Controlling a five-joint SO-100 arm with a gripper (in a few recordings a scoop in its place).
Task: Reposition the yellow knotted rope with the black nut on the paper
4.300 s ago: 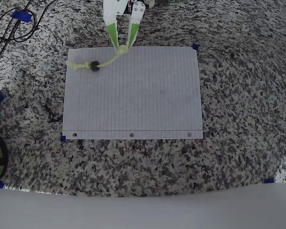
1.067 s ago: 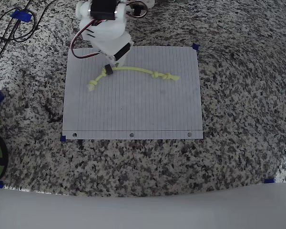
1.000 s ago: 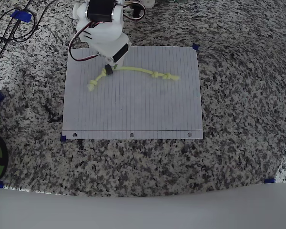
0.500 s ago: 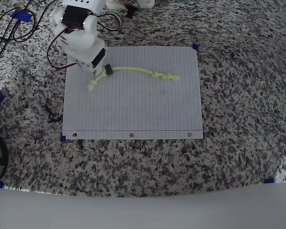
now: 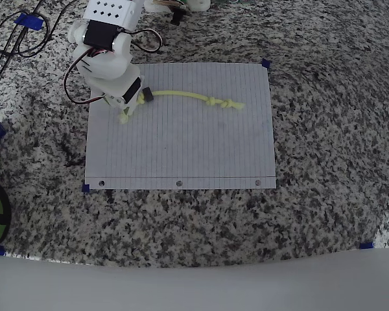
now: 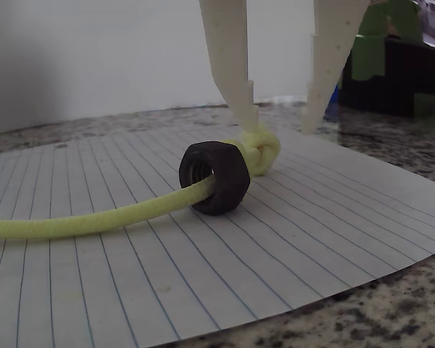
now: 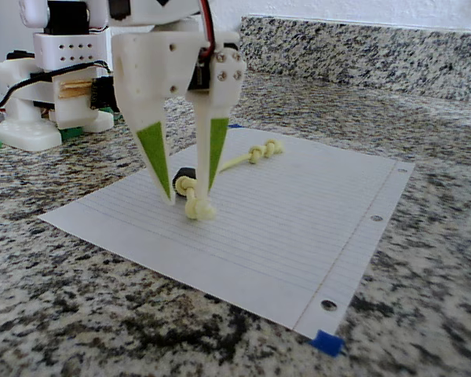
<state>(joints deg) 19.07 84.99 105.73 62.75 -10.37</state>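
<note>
Wrist view, pincer (image 6: 279,123) straddling rope (image 6: 94,217), nut (image 6: 215,177)

1. Speckled black-and-white granite surface (image 5: 324,129) fills pretty much the whole overhead view.
2. Matching granite backsplash (image 7: 361,47) runs across the upper right of the fixed view.
3. Plain white wall (image 6: 94,58) behind in the wrist view.

We see even, bright light from above in the overhead view, the paper (image 5: 181,129) casting barely any shadow and the frame's corners bowing slightly. In the wrist view the black nut (image 6: 216,177) is sharp, while the background in the upper right blurs dark. The fixed view is soft, with faint sheen on the granite worktop (image 7: 424,188).
</note>
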